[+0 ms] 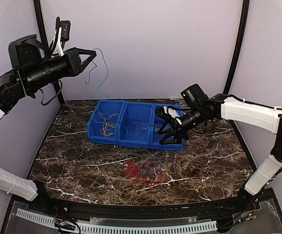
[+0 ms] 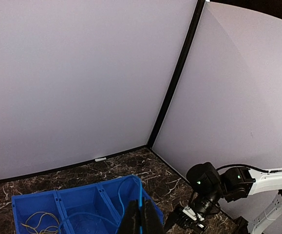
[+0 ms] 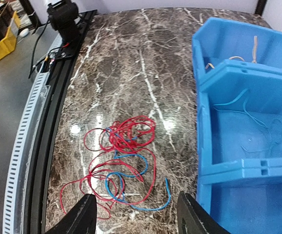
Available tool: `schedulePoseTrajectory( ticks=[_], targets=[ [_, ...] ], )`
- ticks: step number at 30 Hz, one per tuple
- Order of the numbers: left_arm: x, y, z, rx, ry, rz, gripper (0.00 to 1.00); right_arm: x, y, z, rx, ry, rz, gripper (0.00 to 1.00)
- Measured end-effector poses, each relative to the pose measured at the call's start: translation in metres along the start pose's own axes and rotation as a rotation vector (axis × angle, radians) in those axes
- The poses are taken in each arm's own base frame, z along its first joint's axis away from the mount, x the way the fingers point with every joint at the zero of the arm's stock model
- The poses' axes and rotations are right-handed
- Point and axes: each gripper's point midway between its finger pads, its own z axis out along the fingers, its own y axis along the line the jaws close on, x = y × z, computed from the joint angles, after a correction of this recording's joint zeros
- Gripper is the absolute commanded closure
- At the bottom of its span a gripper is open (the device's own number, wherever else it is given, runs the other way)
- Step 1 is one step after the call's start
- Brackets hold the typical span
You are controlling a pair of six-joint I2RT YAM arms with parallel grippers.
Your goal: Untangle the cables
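A tangle of red and blue cables (image 1: 143,170) lies on the marble table in front of the blue bin (image 1: 122,141). In the right wrist view the tangle (image 3: 123,151) lies spread below my open, empty right gripper (image 3: 138,217). That gripper (image 1: 164,134) hovers over the bin's right front corner. My left gripper (image 1: 93,53) is raised high at the back left. It is shut on a single blue cable (image 1: 103,80) that hangs down into the bin. The left wrist view shows this cable (image 2: 140,202) pinched in that gripper (image 2: 141,222).
The bin has three compartments. Yellow-orange cables (image 1: 105,124) lie in the left one (image 3: 255,48). Loose blue cables (image 3: 248,117) lie in the middle one. Purple walls and black frame posts (image 2: 172,83) enclose the table. A perforated strip (image 1: 131,226) runs along the near edge.
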Motion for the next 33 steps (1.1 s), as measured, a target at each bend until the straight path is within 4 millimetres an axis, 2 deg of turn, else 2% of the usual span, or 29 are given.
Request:
schedulePoseTrajectory(
  ticks=[3, 7, 11, 14, 19, 23, 29, 33],
  targets=[
    [0.003, -0.004, 0.023, 0.007, 0.017, -0.004, 1.00, 0.014, -0.010, -0.022, 0.066, -0.013, 0.053, 0.41],
    [0.014, -0.005, 0.060, -0.010, 0.058, 0.001, 1.00, 0.046, -0.014, -0.045, 0.142, -0.034, 0.148, 0.41],
    [0.019, -0.002, 0.087, -0.045, 0.073, 0.021, 1.00, 0.085, -0.004, -0.051, 0.179, -0.059, 0.244, 0.41],
    [0.012, 0.000, 0.094, -0.066, 0.055, 0.039, 1.00, 0.104, -0.002, -0.054, 0.218, -0.057, 0.264, 0.41],
    [-0.006, 0.003, 0.103, -0.098, 0.011, 0.054, 1.00, 0.113, -0.022, -0.064, 0.344, -0.024, 0.210, 0.41],
    [-0.008, 0.010, 0.120, -0.130, 0.009, 0.058, 1.00, 0.118, -0.032, -0.068, 0.395, -0.008, 0.189, 0.42],
    [0.020, 0.037, 0.146, -0.210, 0.081, 0.061, 1.00, 0.122, -0.035, -0.069, 0.419, 0.007, 0.177, 0.42],
    [0.037, 0.048, 0.152, -0.237, 0.123, 0.050, 1.00, 0.122, -0.036, -0.069, 0.425, 0.009, 0.172, 0.42]
  ],
)
